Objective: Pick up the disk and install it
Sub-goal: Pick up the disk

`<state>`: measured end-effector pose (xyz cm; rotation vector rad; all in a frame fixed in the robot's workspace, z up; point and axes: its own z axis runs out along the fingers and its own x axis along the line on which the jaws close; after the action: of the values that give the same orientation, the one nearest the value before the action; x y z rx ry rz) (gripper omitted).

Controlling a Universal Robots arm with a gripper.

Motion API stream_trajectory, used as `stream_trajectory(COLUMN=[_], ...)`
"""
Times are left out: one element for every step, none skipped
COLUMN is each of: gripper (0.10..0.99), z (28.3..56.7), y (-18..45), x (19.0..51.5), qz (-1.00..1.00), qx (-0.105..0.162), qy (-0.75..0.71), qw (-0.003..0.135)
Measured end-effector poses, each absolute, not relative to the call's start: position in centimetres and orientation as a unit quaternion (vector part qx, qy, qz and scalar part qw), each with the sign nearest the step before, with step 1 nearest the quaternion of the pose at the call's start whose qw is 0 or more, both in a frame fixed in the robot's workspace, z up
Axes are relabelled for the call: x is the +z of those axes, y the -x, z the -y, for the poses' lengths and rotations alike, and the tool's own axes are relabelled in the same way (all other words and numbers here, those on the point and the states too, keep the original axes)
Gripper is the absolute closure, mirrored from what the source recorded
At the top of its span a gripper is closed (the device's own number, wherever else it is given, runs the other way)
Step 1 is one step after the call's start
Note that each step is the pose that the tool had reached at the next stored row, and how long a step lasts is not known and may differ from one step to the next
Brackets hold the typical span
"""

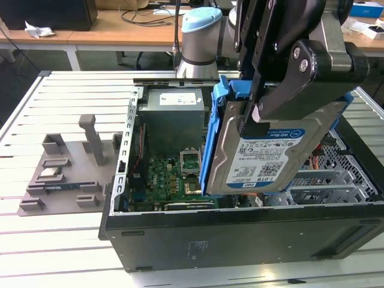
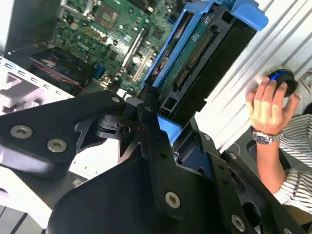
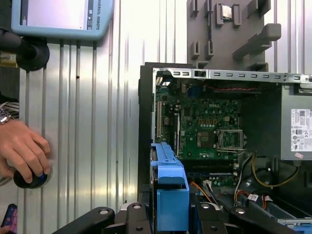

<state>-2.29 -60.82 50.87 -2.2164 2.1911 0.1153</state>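
The disk [image 1: 270,162], silver with a white-and-blue label and a blue bracket, hangs tilted above the open computer case [image 1: 240,240]. My gripper [image 1: 257,117] is shut on its upper end, its black fingers [image 1: 288,90] clamping the bracket. In the second wrist view the disk [image 2: 195,63] sticks out from the gripper [image 2: 148,114] toward the green motherboard [image 2: 122,29]. In the first wrist view its blue bracket [image 3: 170,190] sits between the fingers, over the case wall beside the motherboard [image 3: 204,126].
Inside the case are a grey power supply [image 1: 174,114] and a metal drive bay [image 1: 342,174]. A grey fixture plate [image 1: 66,168] with small parts lies at the exterior view's left. A person's hand [image 3: 24,151] rests on a black knob; a teach pendant [image 3: 58,17] lies nearby.
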Motion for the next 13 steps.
stream_trajectory(gripper=[0.718, 0.718, 0.718, 0.718, 0.718, 0.718, 0.718, 0.718, 0.718, 0.718, 0.718, 0.718, 0.718], z=[60.82, 60.82, 60.82, 60.82, 60.82, 60.82, 60.82, 60.78, 60.71, 60.5, 60.3, 60.17, 60.05], y=[2.3, 2.3, 2.29, 2.29, 2.29, 2.29, 2.29, 2.28, 2.26, 2.2, 2.07, 1.94, 1.8], x=[50.86, 50.87, 50.87, 50.87, 50.87, 50.87, 50.87, 50.87, 50.87, 50.87, 50.87, 50.86, 50.87], qz=[-0.702, -0.702, -0.702, -0.702, -0.702, -0.702, -0.702, -0.702, -0.702, -0.702, -0.702, -0.702, -0.702], qx=[0.038, 0.038, 0.038, 0.038, 0.038, 0.038, 0.038, 0.038, 0.038, 0.038, 0.038, 0.038, 0.038], qy=[0.711, 0.711, 0.711, 0.711, 0.711, 0.711, 0.711, 0.711, 0.711, 0.711, 0.711, 0.711, 0.711], qw=[0.012, 0.012, 0.012, 0.012, 0.012, 0.012, 0.012, 0.012, 0.012, 0.012, 0.012, 0.012, 0.012])
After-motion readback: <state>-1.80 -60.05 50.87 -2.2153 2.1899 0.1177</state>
